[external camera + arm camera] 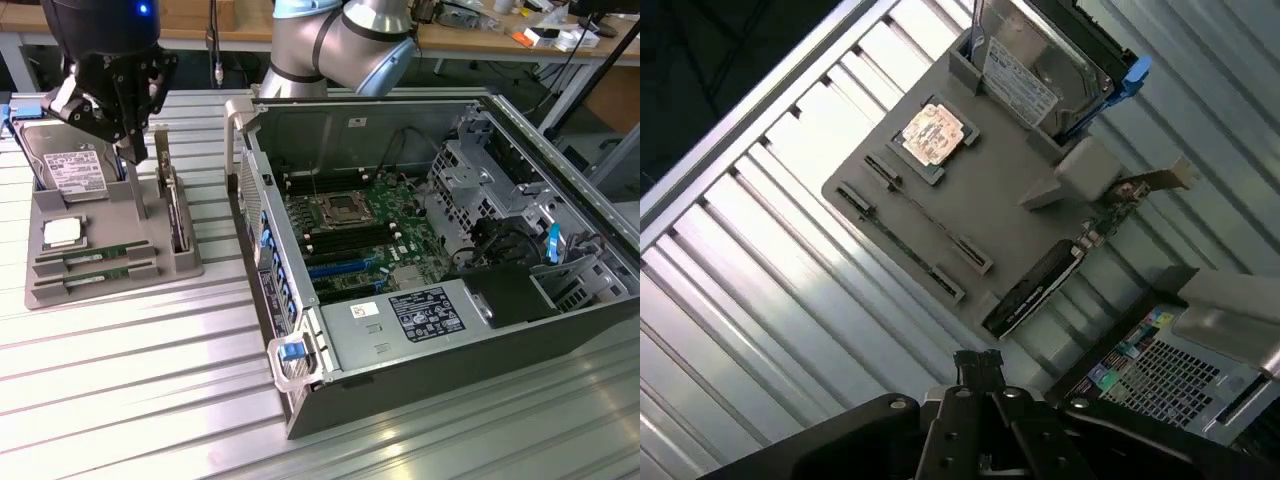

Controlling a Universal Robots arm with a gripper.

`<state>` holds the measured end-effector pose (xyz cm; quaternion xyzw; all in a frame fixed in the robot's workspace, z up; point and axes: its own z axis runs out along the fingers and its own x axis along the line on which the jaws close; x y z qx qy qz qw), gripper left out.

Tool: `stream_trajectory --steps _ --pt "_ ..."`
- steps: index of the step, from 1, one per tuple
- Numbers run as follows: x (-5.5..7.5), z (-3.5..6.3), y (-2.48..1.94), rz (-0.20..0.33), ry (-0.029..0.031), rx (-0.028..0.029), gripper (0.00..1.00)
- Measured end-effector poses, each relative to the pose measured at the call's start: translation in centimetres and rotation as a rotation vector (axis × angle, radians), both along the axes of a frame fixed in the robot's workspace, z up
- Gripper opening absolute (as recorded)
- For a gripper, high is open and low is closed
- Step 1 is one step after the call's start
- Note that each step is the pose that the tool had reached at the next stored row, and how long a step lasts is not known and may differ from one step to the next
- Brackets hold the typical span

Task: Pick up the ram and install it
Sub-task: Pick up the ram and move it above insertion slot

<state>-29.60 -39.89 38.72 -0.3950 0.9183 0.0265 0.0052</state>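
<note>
PC case [430, 385] sat open nearest me, board exposed; gripper [133, 150] hung pinched shut and empty over the grey tray [120, 225] holding the ram [90, 257] upright for grabbing.

A ribbed aluminium tabletop [130, 390] catches bright glare in long streaks. Behind it runs a wooden workbench [470, 40] (cluttered along its top) on the far side.

Hard drive [76, 172] and CPU [63, 232] sit in grey holder [112, 216]

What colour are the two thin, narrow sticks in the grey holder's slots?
The ram sticks are green; best in the exterior view.
</note>
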Motion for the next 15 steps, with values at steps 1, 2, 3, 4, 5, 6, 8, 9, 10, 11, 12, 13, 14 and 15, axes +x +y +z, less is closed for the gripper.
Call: stream_trajectory --steps 1,2,3,4,5,6,8,9,10,11,12,13,14,15 --pt "0.00 -0.03 0.00 0.050 0.0000 0.0000 0.11" --pt "0.00 -0.05 0.00 0.092 0.0000 0.0000 0.11" --pt "0.00 -0.07 0.00 0.120 0.0000 0.0000 0.11" --pt "0.00 -0.09 0.00 0.160 0.0000 0.0000 0.11" --pt "0.00 -0.11 0.00 0.190 0.0001 0.0000 0.11" --pt "0.00 -0.12 0.00 0.213 0.0000 0.0000 0.11" --pt "0.00 -0.16 0.00 0.300 0.0001 -0.0001 0.11" --pt "0.00 -0.19 0.00 0.341 0.0000 0.0000 0.11" --pt "0.00 -0.20 0.00 0.372 0.0001 -0.0001 0.11" --pt "0.00 -0.22 0.00 0.399 0.0000 -0.0001 0.11" --pt "0.00 -0.23 0.00 0.432 0.0000 -0.0001 0.11" --pt "0.00 -0.25 0.00 0.471 0.0001 -0.0001 0.11" --pt "0.00 -0.26 0.00 0.491 0.0001 -0.0001 0.11" --pt "0.00 -0.27 0.00 0.524 0.0002 -0.0001 0.11"
